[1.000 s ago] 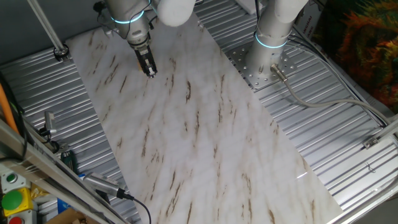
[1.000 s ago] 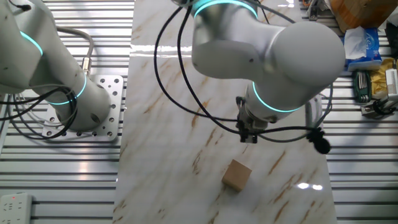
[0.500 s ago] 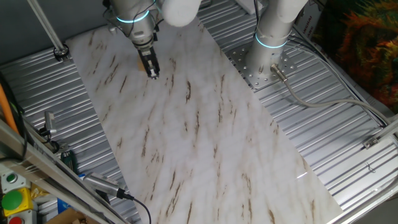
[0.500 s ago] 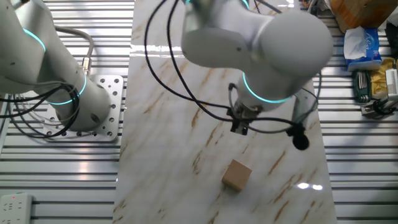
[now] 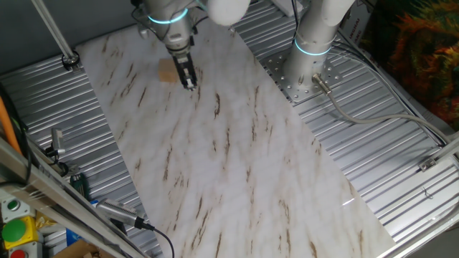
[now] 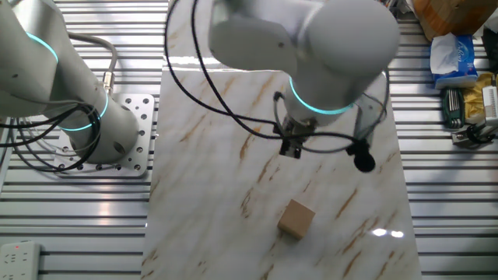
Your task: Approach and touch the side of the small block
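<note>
The small block [image 6: 296,218] is seen lying on the marble-patterned worktop [image 6: 210,179], near the bottom of the other fixed view; in one fixed view it [image 5: 168,72] is found at the far left part of the slab, partly covered by the arm. It is a plain tan cube with nothing resting on it.

The end effector [image 5: 189,83] is pointed down toward the worktop [image 5: 237,172], just to the right of the block in that view; whether contact is made cannot be told there. In the other fixed view the end effector [image 6: 291,148] is shown apart from the block, with a strip of bare marble between them. Nothing is held by it. Its fingers look close together, but how far they are parted cannot be told from either view.

The large white body of the arm [image 6: 311,47] is hung above the slab. A second arm base [image 5: 310,57] is bolted on the ribbed metal surface at the far right.
</note>
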Controlling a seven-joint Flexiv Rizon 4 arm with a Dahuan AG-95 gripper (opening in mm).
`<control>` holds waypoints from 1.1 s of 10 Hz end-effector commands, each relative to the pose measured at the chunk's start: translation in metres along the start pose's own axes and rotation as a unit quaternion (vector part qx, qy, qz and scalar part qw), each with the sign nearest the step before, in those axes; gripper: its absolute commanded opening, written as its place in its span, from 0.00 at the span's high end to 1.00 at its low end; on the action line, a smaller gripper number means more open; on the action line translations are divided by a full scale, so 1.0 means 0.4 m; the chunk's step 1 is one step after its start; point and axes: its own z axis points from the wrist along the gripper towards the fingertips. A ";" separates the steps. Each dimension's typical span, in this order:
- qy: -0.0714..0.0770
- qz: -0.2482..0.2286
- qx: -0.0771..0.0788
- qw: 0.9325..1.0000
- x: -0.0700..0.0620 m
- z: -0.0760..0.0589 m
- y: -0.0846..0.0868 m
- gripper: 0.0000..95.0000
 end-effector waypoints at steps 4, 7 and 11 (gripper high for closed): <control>-0.003 0.002 0.000 1.000 0.043 0.020 0.051 1.00; -0.004 0.003 0.002 1.000 0.043 0.020 0.051 1.00; -0.005 -0.006 0.003 1.000 0.022 0.028 0.044 1.00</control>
